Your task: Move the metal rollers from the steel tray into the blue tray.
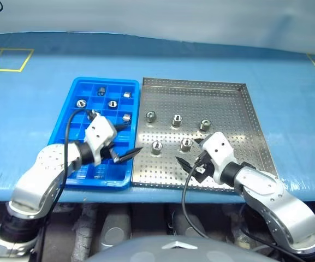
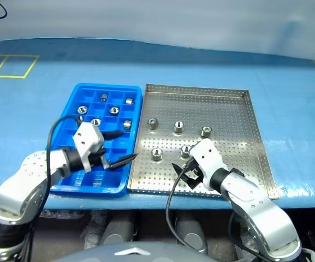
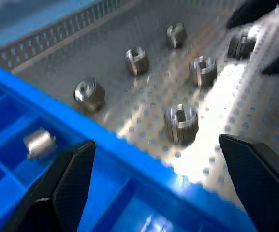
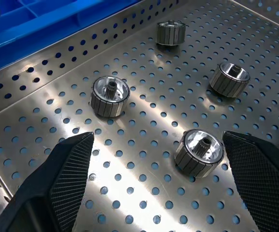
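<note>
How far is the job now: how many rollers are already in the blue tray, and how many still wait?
Done: about five metal rollers lie in compartments of the blue tray. In hand: nothing; the left tool and right tool are both open and empty. Left: five rollers still stand on the steel tray.

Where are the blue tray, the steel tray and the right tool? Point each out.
blue tray (image 1: pixel 70 103): left eye view, on its left rim.
steel tray (image 1: pixel 228 109): left eye view, on bare perforated floor near the far right corner.
right tool (image 1: pixel 192 165): left eye view, midway between its open black fingertips.
</note>
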Robot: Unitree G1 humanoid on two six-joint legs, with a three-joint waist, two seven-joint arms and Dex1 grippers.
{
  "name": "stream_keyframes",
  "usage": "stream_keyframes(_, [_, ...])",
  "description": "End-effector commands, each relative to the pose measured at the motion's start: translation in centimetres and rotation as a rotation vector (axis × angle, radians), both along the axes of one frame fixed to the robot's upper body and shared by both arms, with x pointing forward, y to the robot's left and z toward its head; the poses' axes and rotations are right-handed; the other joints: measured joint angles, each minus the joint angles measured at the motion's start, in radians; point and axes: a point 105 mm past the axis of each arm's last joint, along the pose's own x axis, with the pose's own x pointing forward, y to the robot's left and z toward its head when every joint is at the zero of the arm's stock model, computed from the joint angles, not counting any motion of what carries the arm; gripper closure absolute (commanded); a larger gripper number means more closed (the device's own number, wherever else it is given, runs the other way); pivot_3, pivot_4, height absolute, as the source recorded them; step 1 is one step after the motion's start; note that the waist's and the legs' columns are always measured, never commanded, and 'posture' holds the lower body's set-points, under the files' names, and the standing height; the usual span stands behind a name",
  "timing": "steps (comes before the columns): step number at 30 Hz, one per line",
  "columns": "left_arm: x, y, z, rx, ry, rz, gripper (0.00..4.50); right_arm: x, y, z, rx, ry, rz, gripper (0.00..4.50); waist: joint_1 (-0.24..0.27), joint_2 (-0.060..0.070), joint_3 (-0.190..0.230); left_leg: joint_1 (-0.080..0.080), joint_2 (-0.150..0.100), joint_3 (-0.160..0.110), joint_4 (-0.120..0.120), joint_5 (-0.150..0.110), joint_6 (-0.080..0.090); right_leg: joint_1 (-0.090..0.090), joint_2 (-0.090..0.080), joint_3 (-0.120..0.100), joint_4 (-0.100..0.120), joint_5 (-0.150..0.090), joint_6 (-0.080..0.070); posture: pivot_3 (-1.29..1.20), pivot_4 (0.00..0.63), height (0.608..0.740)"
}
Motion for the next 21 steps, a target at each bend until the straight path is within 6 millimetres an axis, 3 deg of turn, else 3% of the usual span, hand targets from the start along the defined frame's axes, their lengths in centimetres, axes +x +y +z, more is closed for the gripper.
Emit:
stream_keyframes(1, [2.7, -0.6, 2.9, 0.034, -0.086, -0.015, 0.03, 0.3, 0.5, 0.8, 0.012, -0.036, 0.013, 0.00, -0.001, 0.000, 0.000, 0.000, 0.000, 0.000, 0.000, 0.000, 0.000, 0.000, 0.000, 0.000, 0.000, 0.001, 0.000, 0.06, 0.150, 0.740])
stream_keyframes(6, [6.7, -2.5, 2.5, 0.285, -0.098, -0.152, 0.03, 0.5, 0.9, 0.8, 0.013, -0.041, 0.020, 0.00, -0.011, 0.001, -0.001, 0.002, -0.002, 0.002, -0.001, 0.001, 0.002, 0.001, 0.000, 0.003, 0.000, 0.002, 0.000, 0.04, 0.150, 0.740])
stream_keyframes(8, [8.3, -3.4, 1.3, 0.412, -0.051, -0.240, 0.03, 0.5, 0.9, 0.7, 0.019, -0.045, 0.011, 0.00, -0.011, 0.001, 0.000, 0.001, -0.002, 0.002, -0.001, 0.001, 0.002, 0.000, 0.000, 0.003, -0.001, 0.003, 0.001, 0.01, 0.150, 0.740])
stream_keyframes(13, [10.2, -5.0, -0.7, 0.651, 0.030, -0.427, 0.03, 0.3, 0.9, 0.5, 0.029, -0.048, -0.021, 0.00, -0.019, 0.001, 0.000, -0.003, -0.002, 0.001, -0.001, 0.000, 0.003, -0.002, 0.000, 0.002, -0.002, 0.004, -0.003, -0.05, 0.150, 0.740])
stream_keyframes(17, [11.0, -4.3, -3.7, 0.932, 0.135, -0.518, 0.03, -0.1, 0.8, 0.4, 0.044, -0.055, -0.067, 0.00, -0.037, 0.001, 0.000, -0.004, -0.003, 0.002, -0.001, -0.002, 0.007, -0.003, 0.000, 0.003, -0.004, 0.003, -0.004, -0.12, 0.150, 0.740])
stream_keyframes(21, [11.7, -2.5, -4.9, 1.107, 0.174, -0.529, 0.03, -0.6, 0.7, 0.3, 0.062, -0.056, -0.110, 0.00, -0.078, 0.001, 0.000, -0.005, -0.003, 0.002, -0.001, -0.004, 0.010, -0.003, 0.000, 0.004, -0.004, 0.002, -0.003, -0.16, 0.150, 0.740])
